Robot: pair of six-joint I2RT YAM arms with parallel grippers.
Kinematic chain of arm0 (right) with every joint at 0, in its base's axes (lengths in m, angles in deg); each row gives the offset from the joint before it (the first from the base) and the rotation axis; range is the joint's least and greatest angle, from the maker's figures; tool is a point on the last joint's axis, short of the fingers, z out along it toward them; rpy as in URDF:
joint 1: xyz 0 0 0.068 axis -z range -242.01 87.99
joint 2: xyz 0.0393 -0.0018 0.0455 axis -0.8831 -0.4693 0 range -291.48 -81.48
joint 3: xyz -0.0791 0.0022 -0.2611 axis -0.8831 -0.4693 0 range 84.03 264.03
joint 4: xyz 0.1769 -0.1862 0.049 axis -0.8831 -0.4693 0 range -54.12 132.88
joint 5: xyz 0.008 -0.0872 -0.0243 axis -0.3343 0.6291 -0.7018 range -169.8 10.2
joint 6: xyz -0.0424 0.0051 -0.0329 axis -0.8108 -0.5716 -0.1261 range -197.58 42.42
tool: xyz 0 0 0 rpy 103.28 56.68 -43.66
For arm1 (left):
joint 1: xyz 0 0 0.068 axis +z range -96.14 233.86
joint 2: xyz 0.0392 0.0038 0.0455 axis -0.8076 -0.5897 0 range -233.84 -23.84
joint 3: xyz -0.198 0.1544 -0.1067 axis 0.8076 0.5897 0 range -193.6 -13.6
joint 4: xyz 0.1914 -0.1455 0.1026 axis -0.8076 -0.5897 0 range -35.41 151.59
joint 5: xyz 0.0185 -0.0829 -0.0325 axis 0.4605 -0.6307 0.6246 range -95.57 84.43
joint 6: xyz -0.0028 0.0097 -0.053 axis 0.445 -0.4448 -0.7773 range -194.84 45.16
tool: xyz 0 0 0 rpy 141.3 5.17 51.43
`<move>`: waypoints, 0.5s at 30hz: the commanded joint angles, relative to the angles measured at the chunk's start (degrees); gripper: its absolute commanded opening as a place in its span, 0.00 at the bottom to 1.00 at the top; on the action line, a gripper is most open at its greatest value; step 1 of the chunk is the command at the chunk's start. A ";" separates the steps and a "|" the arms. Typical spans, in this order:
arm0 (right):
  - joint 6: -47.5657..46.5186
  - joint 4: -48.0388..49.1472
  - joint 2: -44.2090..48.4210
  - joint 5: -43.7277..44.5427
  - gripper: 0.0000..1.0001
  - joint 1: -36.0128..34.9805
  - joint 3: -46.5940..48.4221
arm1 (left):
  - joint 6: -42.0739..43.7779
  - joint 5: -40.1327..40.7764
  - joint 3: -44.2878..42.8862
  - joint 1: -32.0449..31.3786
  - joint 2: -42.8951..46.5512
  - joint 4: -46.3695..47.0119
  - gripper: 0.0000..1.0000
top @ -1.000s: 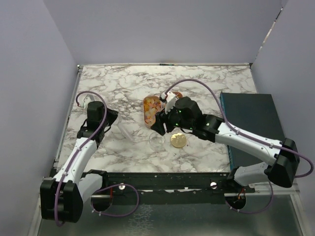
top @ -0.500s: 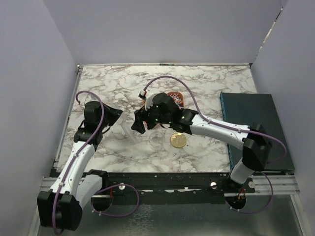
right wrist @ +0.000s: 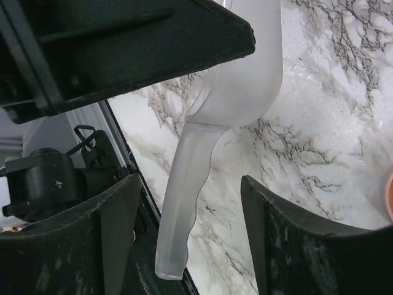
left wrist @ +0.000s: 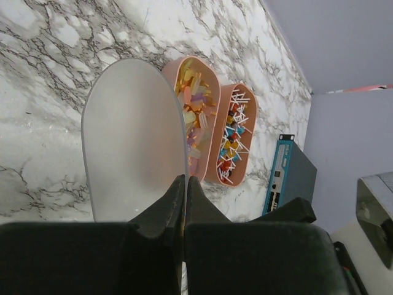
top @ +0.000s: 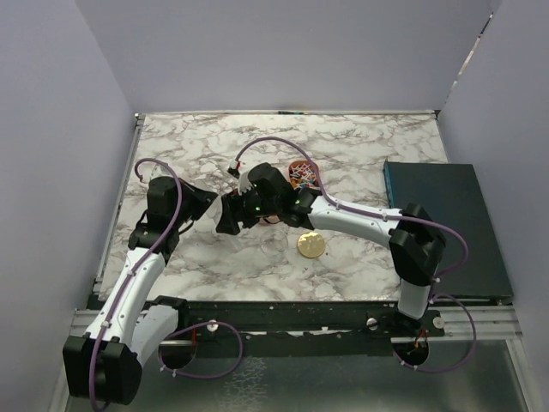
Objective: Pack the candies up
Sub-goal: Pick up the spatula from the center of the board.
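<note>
My left gripper (left wrist: pixel 184 180) is shut on the rim of a clear plastic scoop (left wrist: pixel 132 141), held above the marble. The candies lie in two oval orange trays beyond it: orange-yellow ones (left wrist: pixel 195 101) in the nearer tray, red, blue and white ones (left wrist: pixel 233 136) in the farther. My right gripper (right wrist: pixel 189 182) is open, and the scoop's handle (right wrist: pixel 184 215) hangs between its fingers, nearer the left one and not gripped. From above, the right gripper (top: pixel 230 215) meets the left gripper (top: pixel 208 203) at centre left, and the right arm hides most of the trays (top: pixel 300 174).
A round gold lid (top: pixel 310 245) lies on the marble table (top: pixel 360 146) near its front. A dark teal box (top: pixel 446 223) stands along the right edge. Purple walls close in the back and both sides.
My right arm has swung left, from over the trays and gold lid to the scoop in the left gripper. Its jaws now straddle the handle. The left arm has shifted slightly.
</note>
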 commanded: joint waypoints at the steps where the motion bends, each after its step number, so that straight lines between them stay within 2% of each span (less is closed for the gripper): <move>1: 2.08 2.05 -2.62 -2.70 0.68 -0.08 2.33 | -1.13 -2.12 -1.85 -0.57 1.32 0.01 0.00; 7: 3.16 2.83 -4.03 -3.15 0.59 -0.11 2.72 | -1.55 -2.60 -1.64 -0.74 1.81 -0.01 0.00; 15: 3.40 2.84 -3.96 -3.44 0.26 -0.12 2.67 | -1.82 -2.77 -1.21 -0.91 2.25 0.11 0.00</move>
